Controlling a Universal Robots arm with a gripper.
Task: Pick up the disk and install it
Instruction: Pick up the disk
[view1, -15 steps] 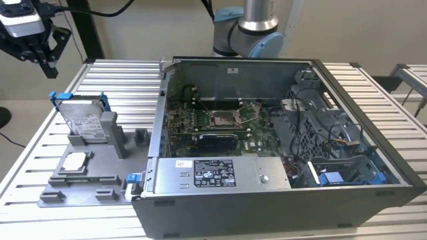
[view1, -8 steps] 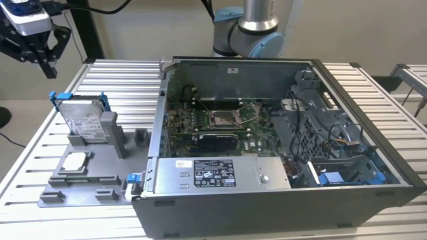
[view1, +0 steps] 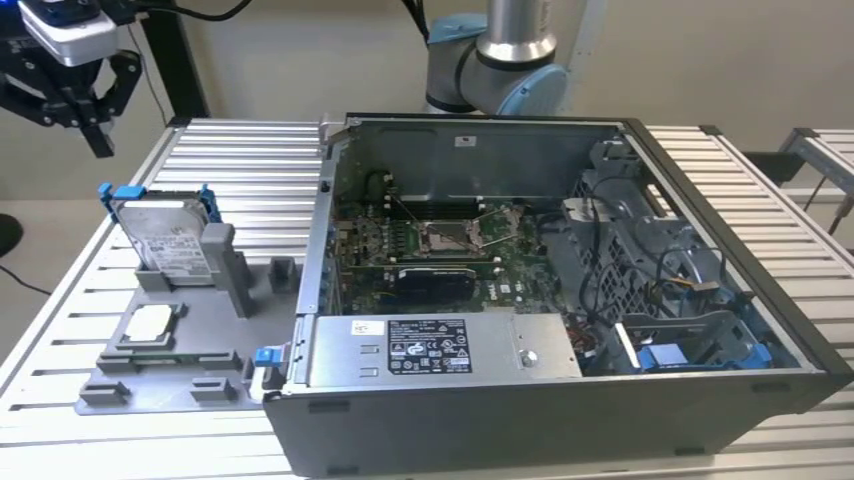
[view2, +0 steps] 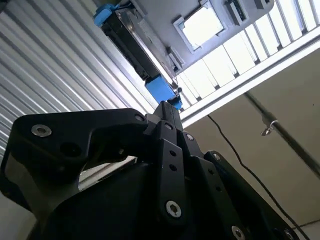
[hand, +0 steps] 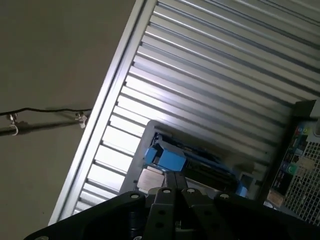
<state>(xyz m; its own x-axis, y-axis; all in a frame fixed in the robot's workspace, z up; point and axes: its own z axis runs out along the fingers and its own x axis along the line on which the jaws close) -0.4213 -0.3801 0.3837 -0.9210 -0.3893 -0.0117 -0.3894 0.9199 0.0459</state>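
The disk (view1: 168, 243) is a silver-grey drive with a white label and a blue frame. It stands upright in a slot of the grey fixture (view1: 200, 370) on the exterior view's left. My gripper (view1: 96, 138) hangs in the air well above the disk and a little to the exterior view's left, apart from it. Its black fingers are shut together with nothing between them. In both wrist views the fingertips point down toward the disk (view2: 134, 41) (hand: 187, 159), whose blue end clip lies just past the gripper (view2: 167, 107) (hand: 175, 181).
An open computer case (view1: 747, 395) lies on the ribbed metal table (view1: 240, 150), with a motherboard, a grey power supply box (view1: 441, 348) and a blue drive bay (view1: 667, 357) inside. A small square processor chip (view1: 150, 324) rests on the fixture in front of the disk.
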